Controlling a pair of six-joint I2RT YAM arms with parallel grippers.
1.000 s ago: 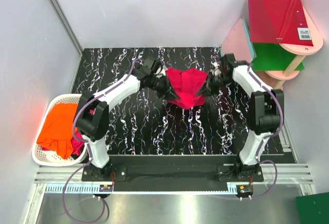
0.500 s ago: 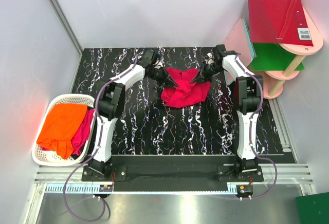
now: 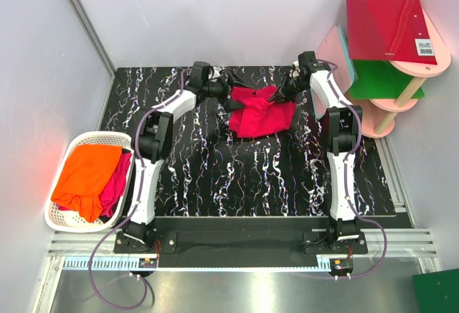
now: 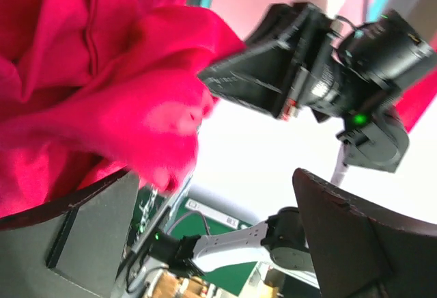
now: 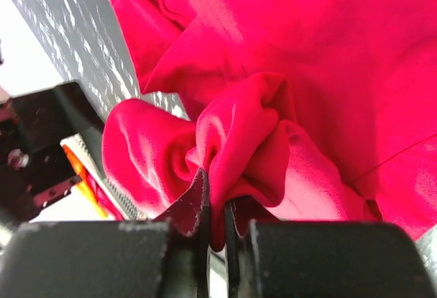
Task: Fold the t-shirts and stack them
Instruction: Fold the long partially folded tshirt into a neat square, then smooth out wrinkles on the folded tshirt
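Note:
A crimson t-shirt [image 3: 262, 114] lies crumpled on the black marbled table [image 3: 215, 176], near its far edge. My right gripper [image 3: 282, 95] is at the shirt's far right corner and, in the right wrist view, is shut [image 5: 215, 210] on a bunched fold of the crimson cloth [image 5: 293, 59]. My left gripper [image 3: 228, 93] is at the shirt's far left corner. Its jaws [image 4: 213, 175] stand wide open, and the crimson cloth [image 4: 102, 93] hangs loose beside one finger [image 4: 89, 236]. An orange t-shirt [image 3: 86, 173] and another crimson one [image 3: 118, 184] lie in the basket.
The white basket [image 3: 61, 223] stands off the table's left edge. At the far right, a pink board with a teal edge [image 3: 331, 58], a red board [image 3: 384, 29] and a green board [image 3: 384, 80] lean on a pink stand.
Both arms have stretched toward the far edge, dragging the crimson shirt that way. The left gripper has opened and let go of the cloth. The right gripper still pinches its fold.

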